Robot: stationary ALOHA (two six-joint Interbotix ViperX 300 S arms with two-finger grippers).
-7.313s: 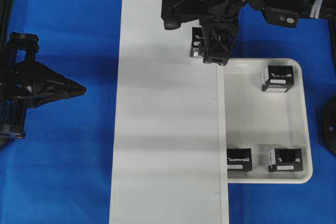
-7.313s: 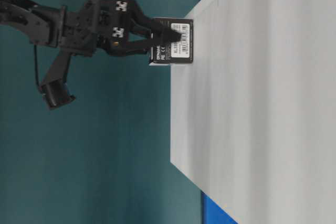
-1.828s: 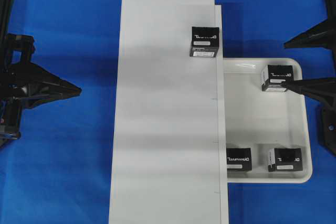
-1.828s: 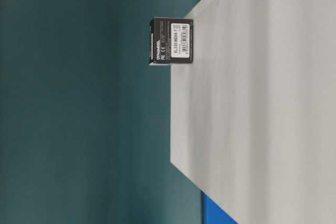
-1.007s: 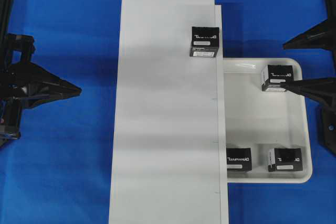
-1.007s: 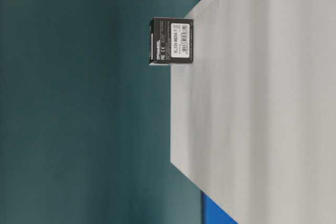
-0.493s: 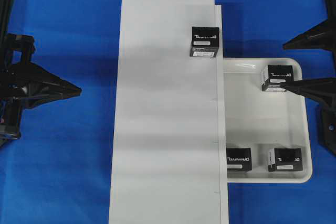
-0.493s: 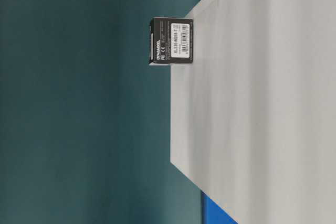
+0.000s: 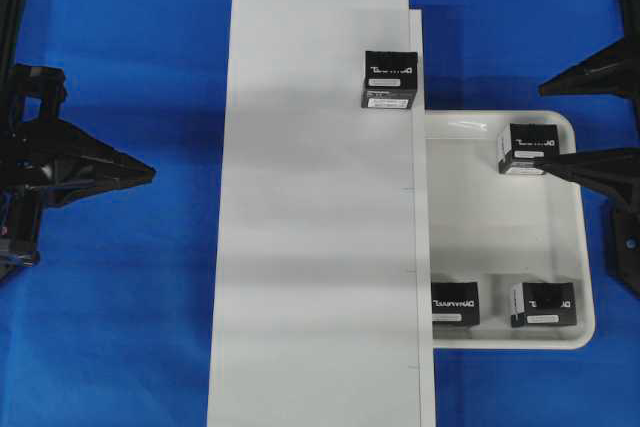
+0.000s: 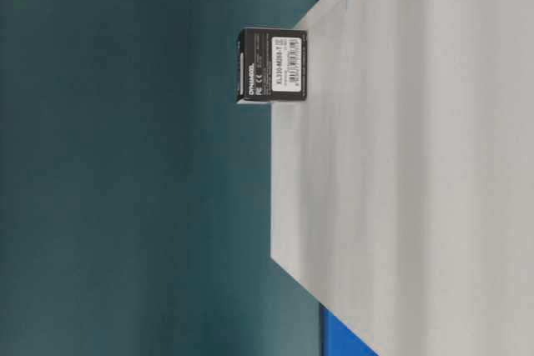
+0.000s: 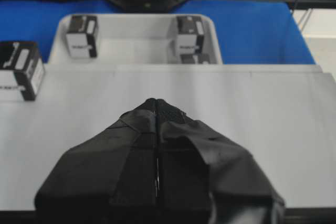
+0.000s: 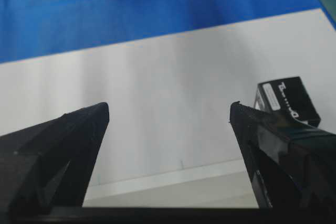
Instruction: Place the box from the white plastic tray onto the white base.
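Honestly, with my right gripper [image 9: 580,117] spread wide and empty, my left gripper [image 9: 150,173] clenched, and the box [image 9: 389,79] beside the white base's [image 9: 310,247] edge, I'd worry 1 careless sweep tips it off.

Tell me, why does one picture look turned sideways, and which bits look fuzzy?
Table-level view: it is rotated, so the box seems to stick sideways off the white base. Left wrist view: the shut left gripper looks soft. Right wrist view: the open right gripper fingertips blur.
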